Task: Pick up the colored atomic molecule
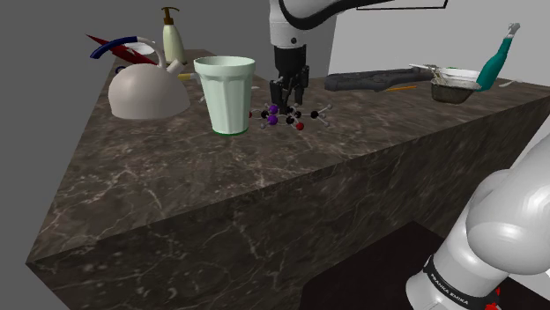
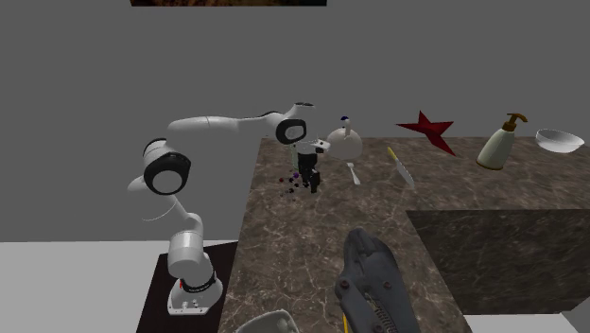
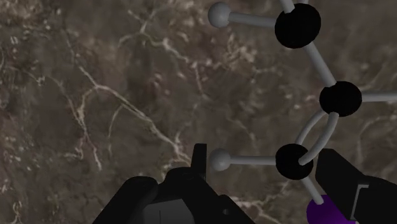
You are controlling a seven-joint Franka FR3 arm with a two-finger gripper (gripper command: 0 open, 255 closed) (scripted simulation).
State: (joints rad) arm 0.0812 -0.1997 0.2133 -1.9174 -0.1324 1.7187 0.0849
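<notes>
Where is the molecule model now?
In the shoulder view the molecule model lies on the marble counter, right of the pale green cup, under the claw.

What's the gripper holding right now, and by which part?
Cannot be told. The gripper sits around the grey-to-black ball link of the molecule model, which lies on the counter; whether it is clamped is unclear.

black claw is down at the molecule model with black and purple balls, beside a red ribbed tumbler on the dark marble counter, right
Only the colour is wrong: the ribbed tumbler is pale green, not red, as the shoulder view shows. The black claw is down at the molecule model with black and purple balls, beside that tumbler on the dark marble counter.
</notes>
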